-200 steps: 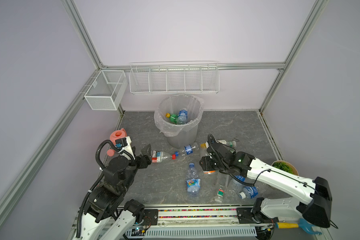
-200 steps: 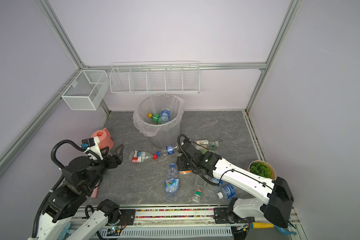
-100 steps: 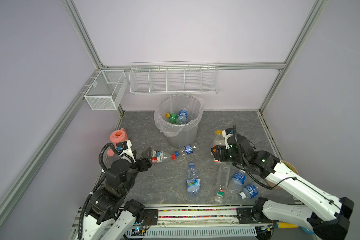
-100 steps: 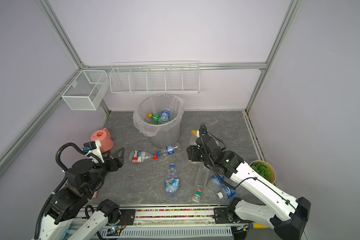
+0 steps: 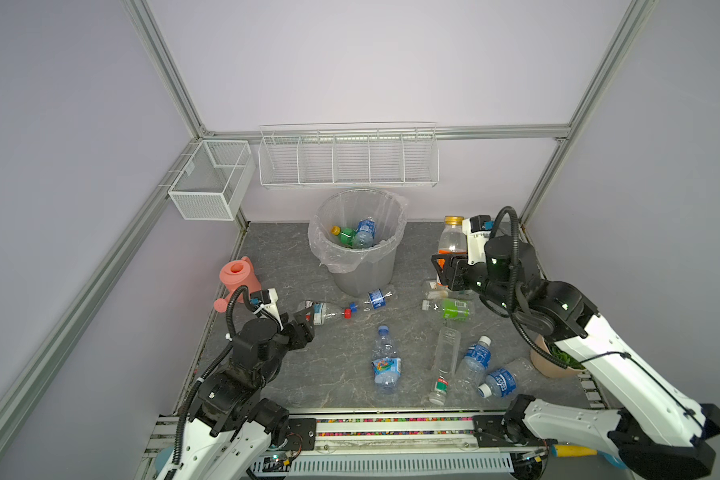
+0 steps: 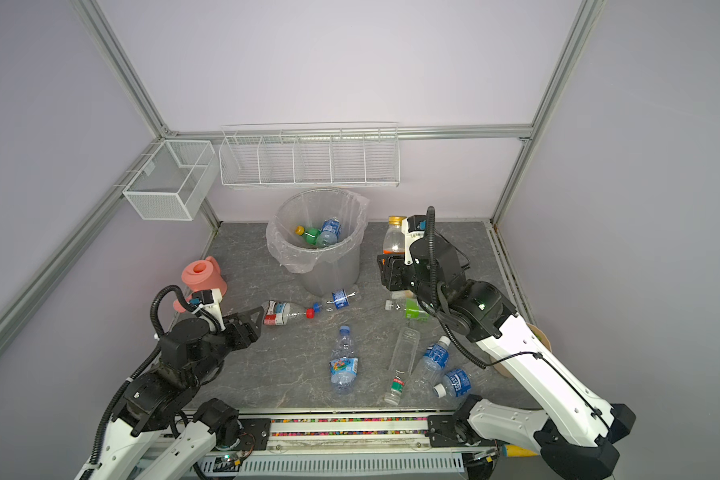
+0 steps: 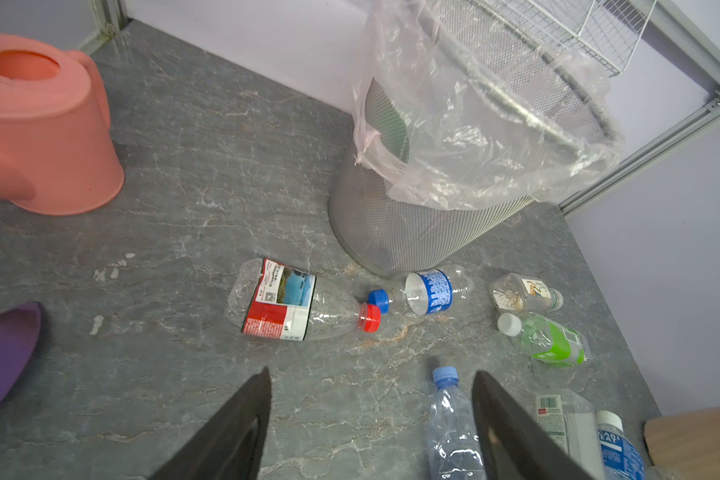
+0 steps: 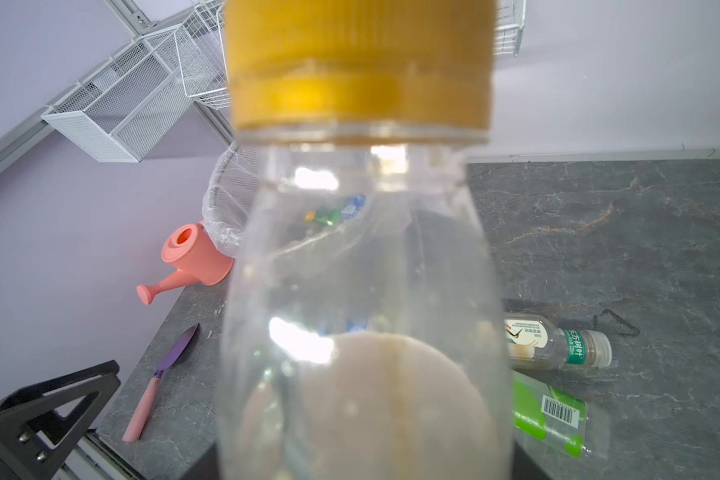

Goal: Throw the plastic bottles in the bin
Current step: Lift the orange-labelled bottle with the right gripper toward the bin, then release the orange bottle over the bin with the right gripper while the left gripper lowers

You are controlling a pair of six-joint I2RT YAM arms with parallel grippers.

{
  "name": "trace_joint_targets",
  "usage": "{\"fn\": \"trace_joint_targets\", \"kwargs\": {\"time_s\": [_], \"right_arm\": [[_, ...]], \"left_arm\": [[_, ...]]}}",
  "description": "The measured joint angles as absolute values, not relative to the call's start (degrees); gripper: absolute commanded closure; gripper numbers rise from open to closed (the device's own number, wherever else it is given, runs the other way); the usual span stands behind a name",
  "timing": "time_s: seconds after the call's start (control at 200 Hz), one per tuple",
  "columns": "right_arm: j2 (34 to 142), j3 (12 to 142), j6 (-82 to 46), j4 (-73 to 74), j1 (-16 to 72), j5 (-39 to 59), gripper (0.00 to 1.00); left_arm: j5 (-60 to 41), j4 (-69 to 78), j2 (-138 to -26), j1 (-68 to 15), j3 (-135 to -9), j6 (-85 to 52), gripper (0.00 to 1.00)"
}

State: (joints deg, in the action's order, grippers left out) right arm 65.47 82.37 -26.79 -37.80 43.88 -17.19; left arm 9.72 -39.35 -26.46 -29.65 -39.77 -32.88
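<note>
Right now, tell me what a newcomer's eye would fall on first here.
The right claw grips a clear yellow-capped bottle upright, to the right of the bin. That bag-lined grey bin stands at the back middle, with loose bottles strewn over the dark floor in front of it. A pink watering can sits at the left edge.
</note>
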Motion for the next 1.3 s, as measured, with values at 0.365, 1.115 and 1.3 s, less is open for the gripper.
{"fn": "trace_joint_targets", "kwargs": {"time_s": [0.365,1.115,1.3], "right_arm": [[71.4,91.0,-22.6,-37.4,43.5,-16.6,0.94],[83.9,109.4,-17.7,-34.8,43.3,-12.2,0.93],[88.6,114.3,-17.1,-35.0,43.3,-10.9,0.92]], "left_arm": [[4.7,-38.1,-26.5,-29.6,-33.8,-37.8,0.27],[6.6,-34.5,-28.2,-44.5,-27.7,-44.3,0.29],[10.6,-32.9,-31.5,-50.7,-27.8,-44.5,0.29]]}}
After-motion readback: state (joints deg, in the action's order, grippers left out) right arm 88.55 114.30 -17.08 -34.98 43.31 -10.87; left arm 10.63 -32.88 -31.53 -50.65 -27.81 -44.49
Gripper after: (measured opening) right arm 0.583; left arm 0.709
